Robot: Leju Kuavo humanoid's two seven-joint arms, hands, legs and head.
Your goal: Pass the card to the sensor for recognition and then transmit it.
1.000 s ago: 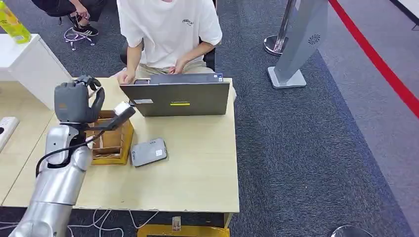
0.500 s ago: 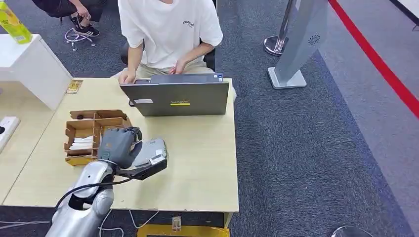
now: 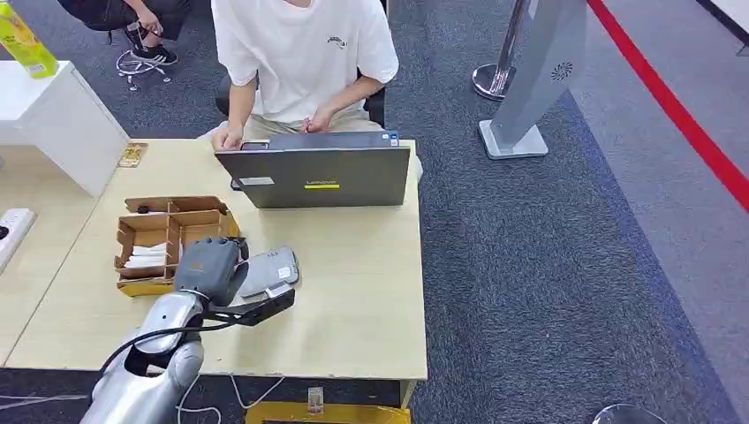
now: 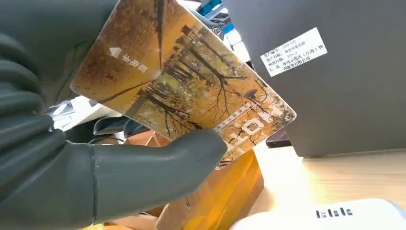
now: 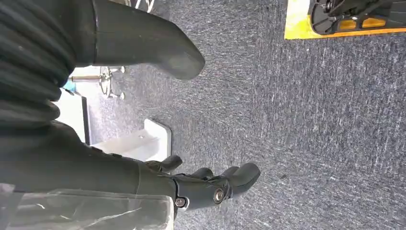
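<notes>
Head view: one grey rounded sensor pad (image 3: 268, 269), one brown cardboard divider box (image 3: 168, 237), one grey laptop (image 3: 315, 175) on pale wooden table (image 3: 362, 300). Left hand (image 3: 208, 268) lowered over sensor's left edge.

Left wrist view: one orange tree-printed card (image 4: 182, 81) pinched under thumb.

Right wrist view: right hand (image 5: 158, 124) hangs above carpet, fingers apart, holding nothing.

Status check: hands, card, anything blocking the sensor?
Left hand holds card, beside grey sensor. Right hand open, hanging over carpet. Nothing on the sensor; cardboard box alongside.

head: high, looking down at table (image 3: 353, 291) | left wrist: close — shares laptop (image 3: 316, 177)
</notes>
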